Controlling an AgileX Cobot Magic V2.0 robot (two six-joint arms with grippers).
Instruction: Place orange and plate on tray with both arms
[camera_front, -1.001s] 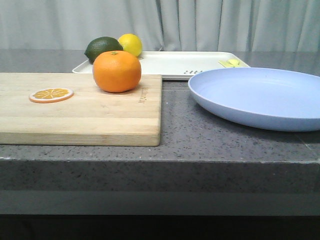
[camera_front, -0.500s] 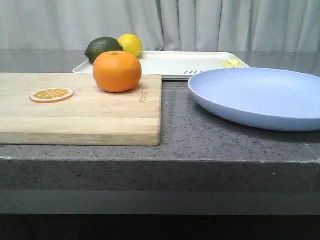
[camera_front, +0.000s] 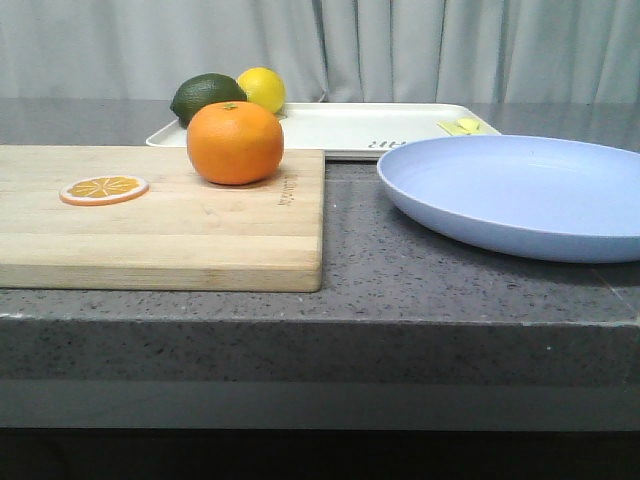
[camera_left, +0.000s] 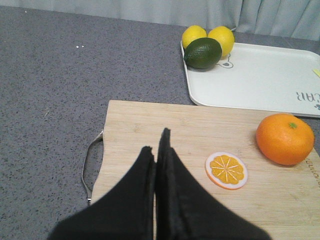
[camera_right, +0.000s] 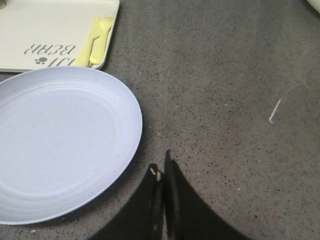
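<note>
Two pincers: both have their black fingers pressed together and hold nothing.
Left pincer (camera_left: 159, 145): hovers over the near left part of the wooden cutting board (camera_left: 150, 125), tips meeting above bare wood.
Right pincer (camera_right: 161, 167): hovers over bare grey counter (camera_right: 225, 75), just right of the plate's near right rim.
Orange (camera_front: 235, 142): sits on the far right part of the cutting board (camera_front: 180, 220), apart from the left pincer, to its right and farther away; stem dimple faces up.
Orange slice (camera_left: 226, 170): lies flat on the board between the left pincer and the orange (camera_left: 285, 139), nearer the pincer, touching neither.
Plate (camera_right: 60, 140): rests on the counter, right of the board and near side of the tray; its rim lies close beside the right pincer without touching.
Tray (camera_front: 350, 125): lies on the far part of the counter, behind board and plate (camera_front: 520, 190).
On the tray's far left corner: two lemons (camera_left: 207, 37) and a dark green lime (camera_left: 202, 52).
On the tray's right edge: small yellow cutlery (camera_right: 96, 42).
</note>
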